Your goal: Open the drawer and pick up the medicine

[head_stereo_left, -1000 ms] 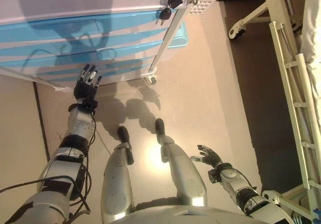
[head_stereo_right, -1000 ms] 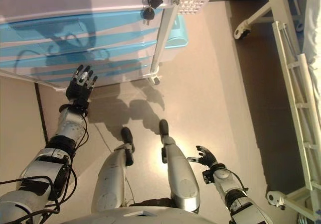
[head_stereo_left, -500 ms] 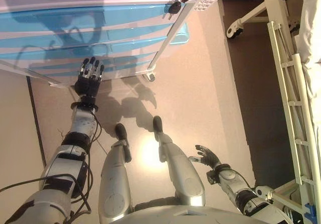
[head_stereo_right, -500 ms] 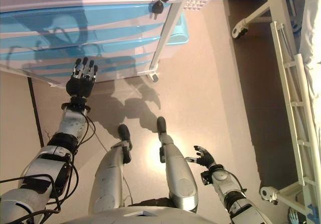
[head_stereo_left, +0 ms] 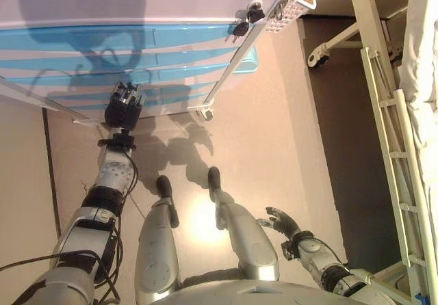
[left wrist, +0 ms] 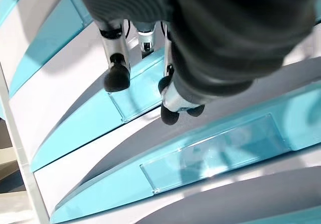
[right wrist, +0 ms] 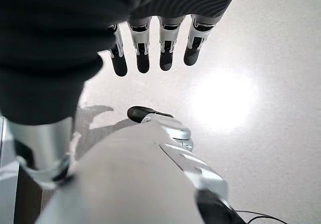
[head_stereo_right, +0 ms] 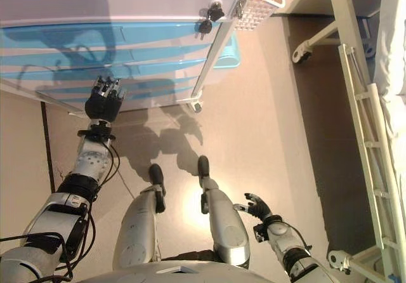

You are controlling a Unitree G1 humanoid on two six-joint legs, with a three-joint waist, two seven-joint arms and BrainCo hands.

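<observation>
A cabinet with white drawers and blue handle strips stands ahead of me, all drawers shut. My left hand is raised against a lower drawer front. In the left wrist view its fingertips are slightly bent and rest at a blue handle strip, gripping nothing that I can see. My right hand hangs low at my right side, with its fingers relaxed and empty. No medicine shows in any view.
Black keys hang from a lock at the cabinet's right corner. A white perforated basket hangs on its side. The cabinet stands on a caster. A white bed frame runs along the right.
My left hand has stayed close to the lower drawer front, fingers now bent at the handle strip. The right hand has stayed low.
</observation>
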